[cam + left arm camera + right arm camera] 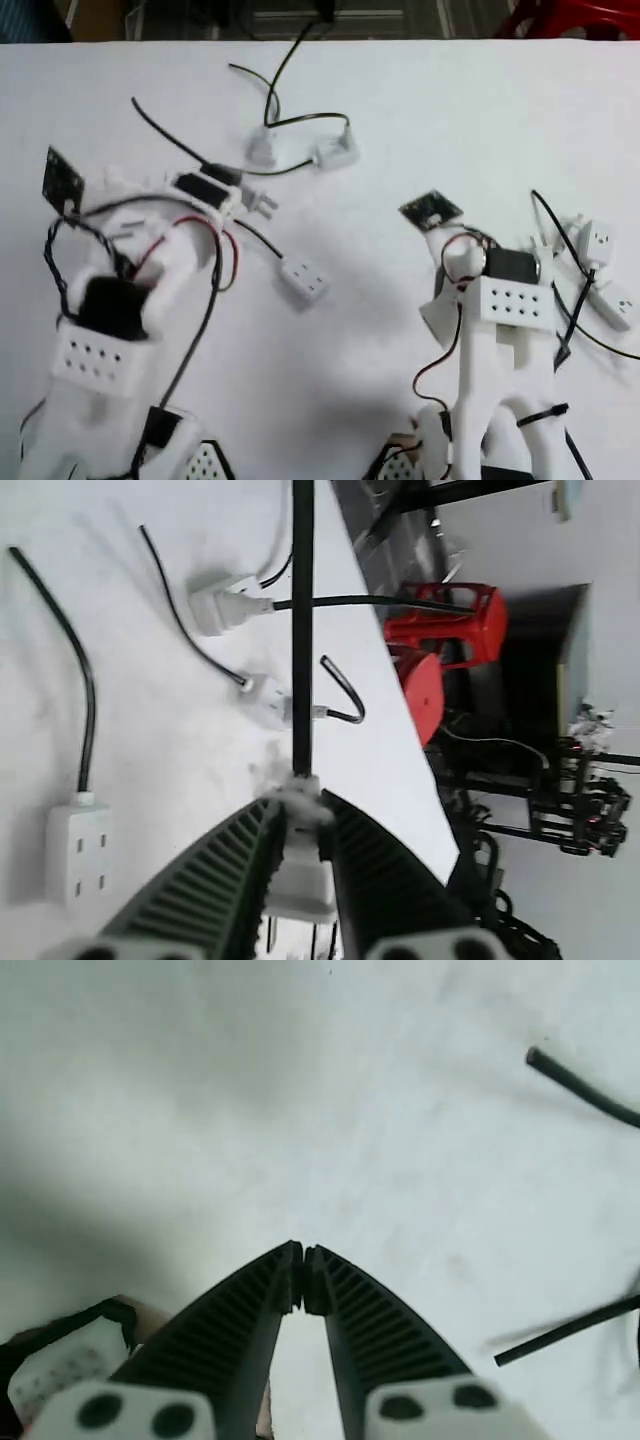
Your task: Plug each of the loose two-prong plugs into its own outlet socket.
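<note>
The left gripper (300, 818) is clamped shut on the white two-prong plug (298, 880), near the free outlet socket (303, 281) on the table (420, 110). The plug looks light, rigid and smooth, and its black cord (301, 630) may tug it sideways. Holding the body's flat sides, behind the 2 prongs (266, 204), seems best. The right gripper (302, 1270) has its jaws closed on nothing.

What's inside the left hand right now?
A white plug with a black cord running out of it, clamped in the left hand. The fingers cover the plug's sides, but its prongs can be made out past the fingertips.
</note>
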Robot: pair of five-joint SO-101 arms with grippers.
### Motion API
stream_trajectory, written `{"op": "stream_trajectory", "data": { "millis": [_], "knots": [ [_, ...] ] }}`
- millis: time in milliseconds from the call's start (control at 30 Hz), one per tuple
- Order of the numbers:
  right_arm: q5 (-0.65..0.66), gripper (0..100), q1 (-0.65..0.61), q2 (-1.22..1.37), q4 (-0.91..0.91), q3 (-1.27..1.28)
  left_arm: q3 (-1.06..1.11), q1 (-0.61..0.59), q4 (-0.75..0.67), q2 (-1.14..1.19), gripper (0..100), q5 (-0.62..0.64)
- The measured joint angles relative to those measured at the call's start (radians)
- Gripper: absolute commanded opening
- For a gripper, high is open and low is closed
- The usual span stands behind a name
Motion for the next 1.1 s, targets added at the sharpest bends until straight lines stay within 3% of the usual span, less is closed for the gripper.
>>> {"op": "stream_trajectory", "data": {
  "millis": [100,333,533,667,1100],
  "knots": [
    [-0.054,1.9,-0.057,0.0,0.066,-0.101,0.198,0.0,-0.216,-0.107,3,0.0],
    [-0.198,1.9,-0.316,0.003,0.189,-0.284,0.654,-0.002,-0.783,-0.324,3,0.0],
    [-0.318,1.9,-0.499,0.184,0.224,-0.466,0.944,-0.002,-1.172,-0.493,3,0.0],
    [-0.347,1.9,-0.542,0.364,0.23,-0.608,1.019,0.003,-1.214,-0.583,3,0.0],
    [-0.445,1.9,-0.615,0.667,0.233,-1.031,1.03,0.078,-1.097,-0.713,3,0.0]
  ]
}}
